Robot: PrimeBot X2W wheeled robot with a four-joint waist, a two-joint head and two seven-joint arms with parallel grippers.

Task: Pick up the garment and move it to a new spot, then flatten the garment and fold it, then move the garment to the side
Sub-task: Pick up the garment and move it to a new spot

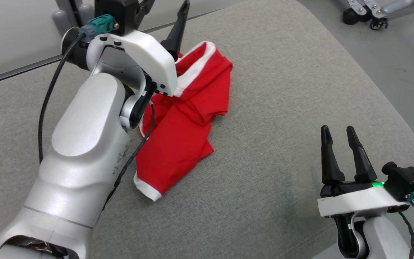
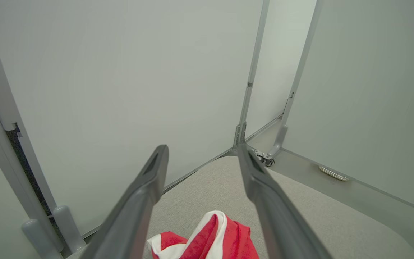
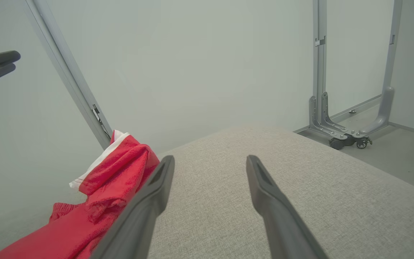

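Observation:
The garment (image 1: 189, 118) is red with white trim and lies crumpled on the grey fabric surface (image 1: 282, 108), left of centre. My left gripper (image 1: 167, 7) hangs above the garment's far end, jaws open with nothing between them. The left wrist view shows the same open gripper (image 2: 201, 149) with a raised red and white fold of the garment (image 2: 207, 237) below it. My right gripper (image 1: 337, 128) stands open at the lower right, well clear of the cloth. In the right wrist view this gripper (image 3: 210, 158) points over bare surface, with the garment (image 3: 113, 180) to its left.
The padded surface ends in a rounded edge on the right, with grey floor beyond it. A wheeled metal frame base (image 1: 372, 14) stands on the floor at the top right. Pale wall panels (image 2: 120, 72) close the far side.

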